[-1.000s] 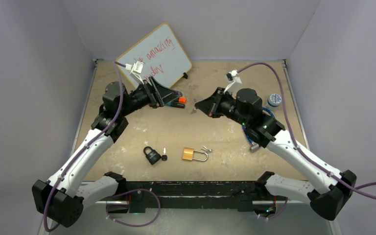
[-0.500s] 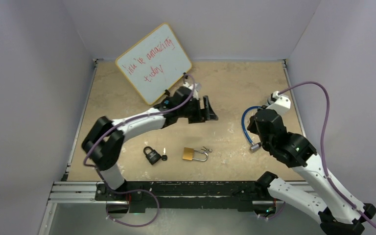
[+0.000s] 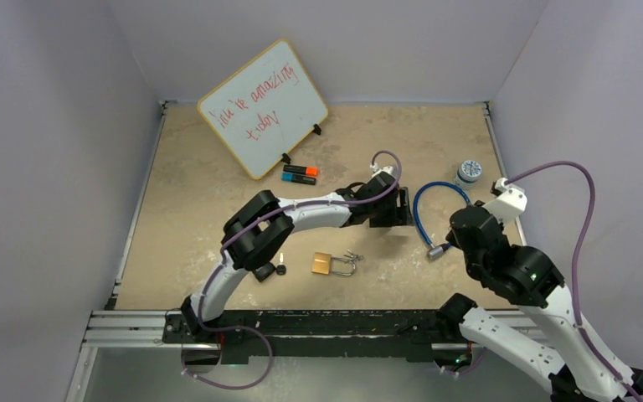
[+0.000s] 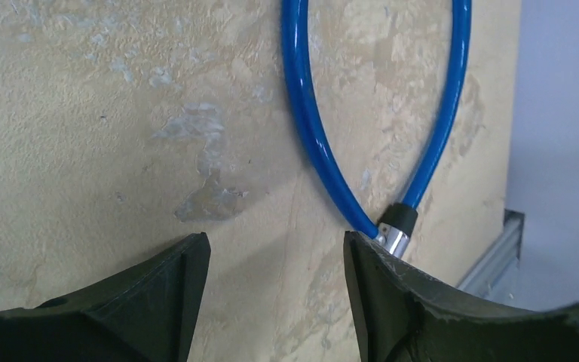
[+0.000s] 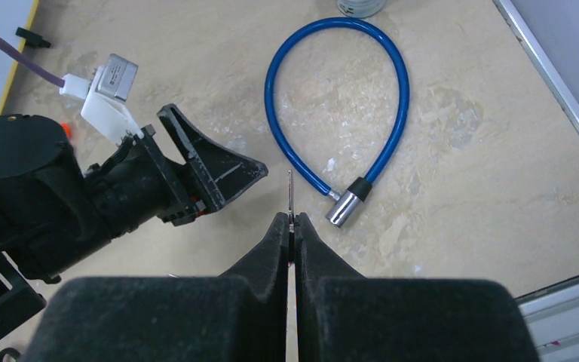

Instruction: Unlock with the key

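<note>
A blue cable lock (image 5: 300, 162) lies looped on the table, its metal barrel end (image 5: 344, 207) toward me; it also shows in the top view (image 3: 423, 201). My right gripper (image 5: 290, 220) is shut on a thin key (image 5: 289, 192) whose blade points forward, just left of the barrel and above the table. My left gripper (image 4: 275, 260) is open and empty, low over the table, with the barrel end (image 4: 393, 232) by its right finger. In the top view the left gripper (image 3: 391, 218) sits just left of the cable loop.
A brass padlock (image 3: 322, 265) with keys (image 3: 352, 255) lies near the front centre. A black-headed key (image 3: 281, 270) lies beside the left arm. A whiteboard (image 3: 264, 105), markers (image 3: 300, 174) and a small round tin (image 3: 468, 170) stand further back.
The left arm has swung from beside the whiteboard rightward to the blue cable lock. The right arm has drawn back toward the near right, above the lock's barrel.
</note>
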Motion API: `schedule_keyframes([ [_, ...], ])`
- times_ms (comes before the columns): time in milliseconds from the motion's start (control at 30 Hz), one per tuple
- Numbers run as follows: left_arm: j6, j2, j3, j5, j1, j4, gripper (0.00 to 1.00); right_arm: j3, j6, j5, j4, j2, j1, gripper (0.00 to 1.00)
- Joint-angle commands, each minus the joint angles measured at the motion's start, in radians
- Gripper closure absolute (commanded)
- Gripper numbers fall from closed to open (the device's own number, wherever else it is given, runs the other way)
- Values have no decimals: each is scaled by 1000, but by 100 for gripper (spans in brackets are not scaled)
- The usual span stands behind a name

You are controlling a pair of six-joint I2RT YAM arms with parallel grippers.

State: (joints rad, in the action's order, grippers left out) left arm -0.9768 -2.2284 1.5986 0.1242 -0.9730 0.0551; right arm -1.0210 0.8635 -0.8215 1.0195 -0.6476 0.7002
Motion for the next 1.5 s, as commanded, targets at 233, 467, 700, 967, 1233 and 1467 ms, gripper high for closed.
schedule_keyframes([
  [233,-17,-157,297,-296,-80,214,33,-3,123,-44,164,52,1,100],
  [467,90,-241,424,-542,-141,273,40,-5,144,-15,212,82,2,100],
  [700,173,-305,503,-701,-164,311,50,-26,197,-23,285,109,1,100],
  [967,231,-348,518,-650,-138,325,67,-36,199,-6,284,113,2,100],
  [1233,144,-168,254,-563,-22,296,100,4,74,99,125,124,2,100],
  [1467,-75,54,-40,-562,89,322,100,117,-89,327,-160,93,1,100],
])
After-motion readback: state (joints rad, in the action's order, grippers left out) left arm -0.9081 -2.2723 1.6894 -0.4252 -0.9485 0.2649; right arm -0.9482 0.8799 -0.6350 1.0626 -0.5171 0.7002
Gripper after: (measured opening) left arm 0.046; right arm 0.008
